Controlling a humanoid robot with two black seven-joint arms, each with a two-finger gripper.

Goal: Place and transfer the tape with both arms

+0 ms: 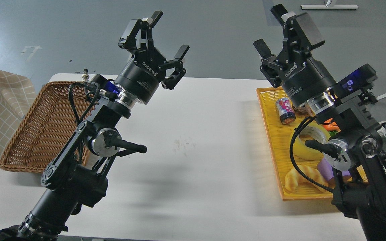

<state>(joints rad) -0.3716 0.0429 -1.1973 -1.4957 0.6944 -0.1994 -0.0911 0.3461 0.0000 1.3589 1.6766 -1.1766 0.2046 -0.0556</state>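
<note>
Nothing is judged done; the translucent yellow tape roll (308,142) lies in the orange mesh tray (275,140) (partly hidden); both grippers, left (168,53) and right (281,31), are held spread, empty.

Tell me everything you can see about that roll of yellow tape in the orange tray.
The tape is a thick roll of translucent yellow packing tape with a pale grey-white core, lying flat, hole up, in the orange tray on the table's right side. My right arm hides part of it, and a black cable crosses in front. A croissant lies nearer me, a drink can farther away. Neither gripper touches it.
</note>
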